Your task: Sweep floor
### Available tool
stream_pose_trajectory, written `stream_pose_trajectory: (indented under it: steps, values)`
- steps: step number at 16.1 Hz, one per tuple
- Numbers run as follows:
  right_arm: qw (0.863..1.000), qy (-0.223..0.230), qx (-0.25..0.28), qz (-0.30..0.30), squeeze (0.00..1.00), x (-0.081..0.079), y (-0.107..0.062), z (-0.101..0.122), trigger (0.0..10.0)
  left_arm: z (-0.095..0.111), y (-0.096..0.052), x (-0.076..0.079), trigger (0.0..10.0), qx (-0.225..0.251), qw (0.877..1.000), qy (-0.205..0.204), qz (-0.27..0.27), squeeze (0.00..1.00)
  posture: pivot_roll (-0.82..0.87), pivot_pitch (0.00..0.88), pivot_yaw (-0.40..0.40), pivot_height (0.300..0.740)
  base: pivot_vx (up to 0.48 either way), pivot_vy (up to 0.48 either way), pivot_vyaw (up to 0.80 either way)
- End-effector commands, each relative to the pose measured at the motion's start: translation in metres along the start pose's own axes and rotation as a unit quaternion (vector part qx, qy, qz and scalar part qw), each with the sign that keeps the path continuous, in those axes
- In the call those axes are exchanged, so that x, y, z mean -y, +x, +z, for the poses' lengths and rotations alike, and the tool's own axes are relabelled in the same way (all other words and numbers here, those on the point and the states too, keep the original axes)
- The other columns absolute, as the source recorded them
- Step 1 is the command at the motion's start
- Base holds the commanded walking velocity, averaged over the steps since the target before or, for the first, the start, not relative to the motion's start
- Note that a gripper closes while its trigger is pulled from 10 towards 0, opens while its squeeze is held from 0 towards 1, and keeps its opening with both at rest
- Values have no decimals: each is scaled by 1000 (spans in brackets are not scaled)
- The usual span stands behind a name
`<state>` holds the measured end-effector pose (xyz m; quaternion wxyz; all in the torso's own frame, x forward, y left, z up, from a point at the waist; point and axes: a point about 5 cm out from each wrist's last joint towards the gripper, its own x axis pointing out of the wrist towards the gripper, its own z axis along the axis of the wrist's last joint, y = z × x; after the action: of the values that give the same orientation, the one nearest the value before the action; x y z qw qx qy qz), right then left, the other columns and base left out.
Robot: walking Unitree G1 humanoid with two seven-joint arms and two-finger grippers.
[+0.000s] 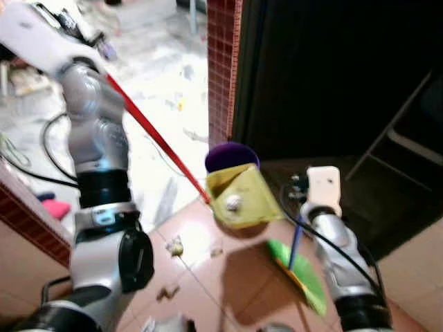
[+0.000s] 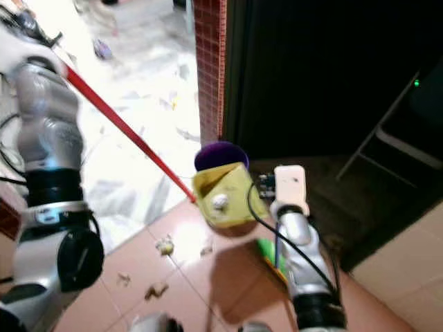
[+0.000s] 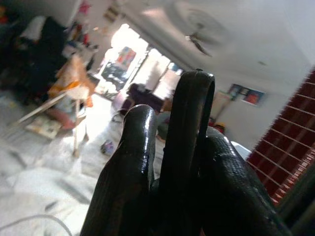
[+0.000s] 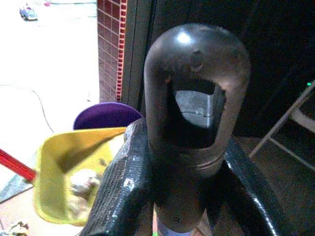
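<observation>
From the head views, the yellow dustpan (image 1: 239, 197) on its red handle (image 1: 156, 135) hangs tilted over the tiled floor (image 1: 208, 277), a crumpled scrap (image 1: 233, 202) inside, just before a purple bin (image 1: 232, 156). The green broom (image 1: 301, 277) touches the floor by the right arm. Paper bits (image 1: 174, 245) lie nearby.

Left wrist view: the left tool (image 3: 170, 162) is pressed around a dark handle end.

Right wrist view: the right tool (image 4: 189, 182) pinches the broom's hollow handle top (image 4: 197, 118), above the dustpan.

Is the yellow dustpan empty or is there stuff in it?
Not empty. The yellow dustpan holds a crumpled pale wad, which the right wrist view shows too.
</observation>
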<state>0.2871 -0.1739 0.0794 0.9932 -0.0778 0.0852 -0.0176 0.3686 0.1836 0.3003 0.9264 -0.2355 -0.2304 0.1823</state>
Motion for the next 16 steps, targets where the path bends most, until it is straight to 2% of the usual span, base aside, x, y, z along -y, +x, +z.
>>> stream_pose_trajectory:
  steps: [1, 3, 6, 16]
  values:
    - [1000, 14, 12, 11, 0, -4, 1, 6, 10000, 26, 5, 12, 10000, 56, 998, -25, -21, 0, -56, 0, 32, 740, 480, 0, 0]
    - [999, 12, 20, 29, 0, -10, -1, 8, 10000, 22, 3, 19, 10000, 56, 997, -22, -46, 0, -57, 0, 36, 740, 480, 0, 0]
    - [999, 11, 27, 42, 0, -15, -2, 10, 10000, 17, 0, 23, 10000, 55, 997, -7, -55, 0, -55, 0, 41, 740, 480, 0, 0]
    - [995, 7, 41, 88, 0, -28, -6, 12, 10000, 24, 2, 27, 10000, 77, 996, 0, -49, 0, -51, 0, 43, 740, 472, 0, 0]
